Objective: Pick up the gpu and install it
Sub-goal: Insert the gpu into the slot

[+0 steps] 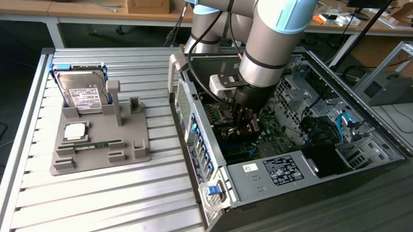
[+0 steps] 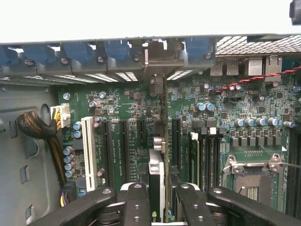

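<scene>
While a slatted metal worktop carries a grey parts fixture near its edge on the exterior view's left, an open computer case lies on its side along the opposite edge. The Universal Robots arm reaches down through the open side of the case. Inside, a green motherboard covers the case floor, and its expansion slots run in parallel rows toward the rear wall with its blue card latches.

The gripper hangs low over those slots, clamped on the gpu, which stands on edge between the black fingers. The card sits directly under the gripper, not off to either side. Its long axis runs along the slots, away from the gripper toward the rear wall, where what looks like its silver end bracket meets the row of openings. Judged from the wrist view, the card's lower edge lines up with a slot near the middle of the board; whether it is seated or just above the connector cannot be told.

On the fixture, a hard drive, a processor and a green memory stick sit in their holders, well apart from the case.
</scene>
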{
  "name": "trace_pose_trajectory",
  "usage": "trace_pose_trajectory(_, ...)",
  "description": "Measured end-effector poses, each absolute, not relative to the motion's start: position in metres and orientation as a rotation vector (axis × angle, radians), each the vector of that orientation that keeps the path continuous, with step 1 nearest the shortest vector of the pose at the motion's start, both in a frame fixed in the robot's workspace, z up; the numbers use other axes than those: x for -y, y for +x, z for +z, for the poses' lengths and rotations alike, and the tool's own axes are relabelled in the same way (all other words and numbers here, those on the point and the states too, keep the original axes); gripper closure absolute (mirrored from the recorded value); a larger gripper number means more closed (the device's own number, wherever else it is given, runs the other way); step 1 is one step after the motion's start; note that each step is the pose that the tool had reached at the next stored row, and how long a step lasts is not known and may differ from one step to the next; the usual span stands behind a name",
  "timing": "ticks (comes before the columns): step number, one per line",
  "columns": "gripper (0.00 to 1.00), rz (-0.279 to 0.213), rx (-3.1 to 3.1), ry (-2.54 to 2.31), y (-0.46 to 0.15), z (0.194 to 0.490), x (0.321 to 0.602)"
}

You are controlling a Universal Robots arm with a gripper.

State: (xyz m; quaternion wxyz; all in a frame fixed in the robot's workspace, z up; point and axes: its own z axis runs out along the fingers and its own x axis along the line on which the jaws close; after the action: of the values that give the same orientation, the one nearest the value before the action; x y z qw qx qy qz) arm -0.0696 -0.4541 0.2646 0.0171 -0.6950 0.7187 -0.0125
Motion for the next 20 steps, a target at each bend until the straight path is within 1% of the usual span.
trace_pose_trajectory(20,0.73,-0.036,-2.233,-2.159,-0.0712,0.2627,0.4542)
